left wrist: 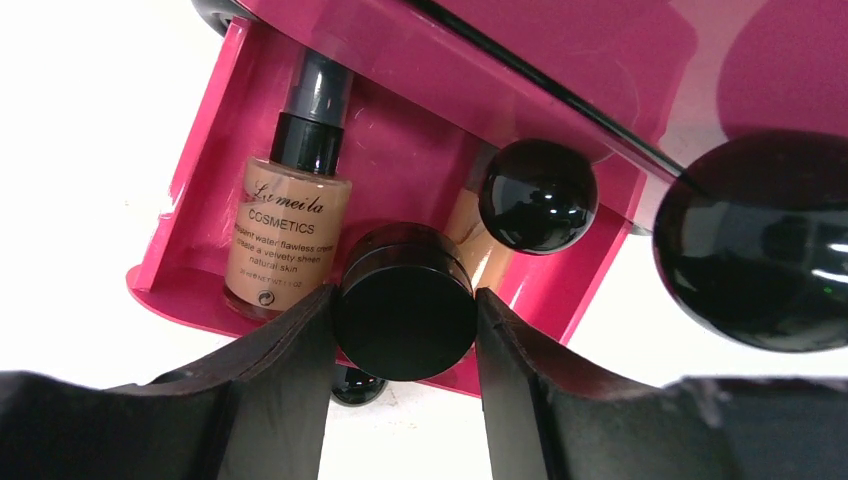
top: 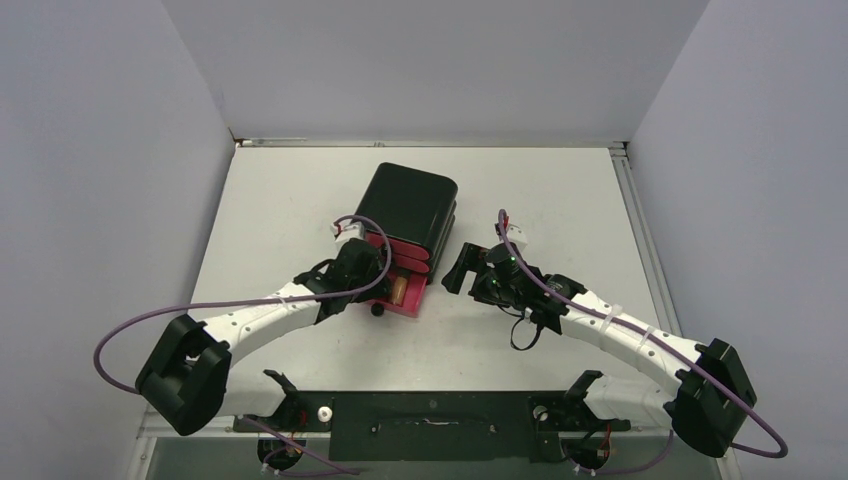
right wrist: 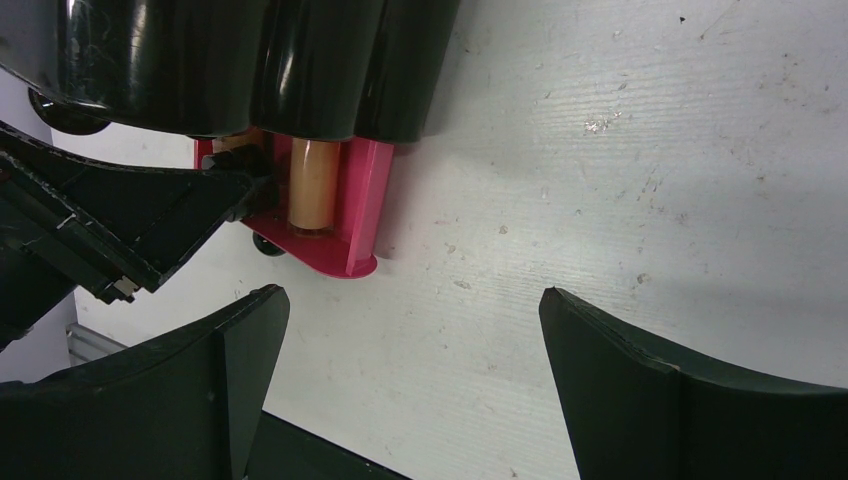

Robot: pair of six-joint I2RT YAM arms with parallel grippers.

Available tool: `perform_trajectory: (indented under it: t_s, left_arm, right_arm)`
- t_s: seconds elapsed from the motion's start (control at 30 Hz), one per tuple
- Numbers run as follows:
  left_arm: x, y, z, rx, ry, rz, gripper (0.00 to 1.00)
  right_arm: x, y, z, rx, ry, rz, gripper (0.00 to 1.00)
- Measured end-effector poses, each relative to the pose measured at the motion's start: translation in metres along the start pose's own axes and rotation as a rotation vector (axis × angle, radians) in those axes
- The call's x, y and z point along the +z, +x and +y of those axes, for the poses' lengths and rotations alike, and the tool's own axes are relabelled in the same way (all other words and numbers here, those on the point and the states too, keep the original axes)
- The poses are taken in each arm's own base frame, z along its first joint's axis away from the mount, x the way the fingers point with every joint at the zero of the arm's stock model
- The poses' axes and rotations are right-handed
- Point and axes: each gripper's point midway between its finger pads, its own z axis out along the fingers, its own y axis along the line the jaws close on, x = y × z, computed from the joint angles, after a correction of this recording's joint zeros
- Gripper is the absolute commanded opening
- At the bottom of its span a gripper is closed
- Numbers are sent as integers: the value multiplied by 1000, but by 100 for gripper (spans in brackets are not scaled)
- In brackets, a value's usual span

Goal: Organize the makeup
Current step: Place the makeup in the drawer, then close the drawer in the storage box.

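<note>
Makeup looks nearly sorted: a tan foundation bottle (left wrist: 285, 225) and a second tan tube (left wrist: 480, 250) lie side by side in the open pink drawer (left wrist: 195, 190) at the foot of the black cabinet (top: 412, 210), and the top view shows no loose cosmetics on the desk (top: 560, 200). The piece in hand is the small black round jar (left wrist: 405, 305), which sits at the drawer's front edge, between the two tan pieces. Whether it rests on the drawer floor or hangs just above it cannot be told. What seems left is to let the jar go inside the drawer and probably push the drawer shut. The left fingers (left wrist: 285, 370) are partly closed and clamped on the jar, one pressing each side of its lid. The right fingers (right wrist: 215, 385) stand wide apart and hold nothing, hovering over bare desk just beside the drawer's corner.
</note>
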Motion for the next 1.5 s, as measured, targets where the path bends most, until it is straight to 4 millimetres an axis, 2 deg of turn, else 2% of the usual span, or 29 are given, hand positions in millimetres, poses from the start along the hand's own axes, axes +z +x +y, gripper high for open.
perform_trajectory:
  t_s: [0.17,0.33,0.57,0.73,0.83,1.03,1.13,1.33,1.5]
  left_arm:
    - [1,3,-1,8,-11,17,58]
    - [-1,1,-4,9,-7,12,61]
    - [-15,-8,-7,0,16,-15,61]
    - [-45,-28,-19,-29,112,-100,60]
    - [-62,-32,-17,-46,172,-151,61]
    - [-73,-7,7,-54,226,-161,61]
    - [-70,14,17,-47,254,-127,60]
    - [-56,54,32,-33,277,-32,59]
    - [-48,66,33,-29,296,-7,52]
  right_arm:
    - [0,-2,-1,2,2,-4,94]
    - [-2,-15,6,-11,-10,-30,94]
    - [0,-62,23,-23,-19,-113,94]
    - [4,-94,23,-47,3,-171,94]
    - [8,-118,25,-67,15,-213,94]
    - [27,-181,21,-62,32,-280,94]
    - [44,-202,15,-52,15,-273,96]
    - [86,-222,11,-51,-38,-195,99]
    - [111,-227,29,-78,-112,-138,96]
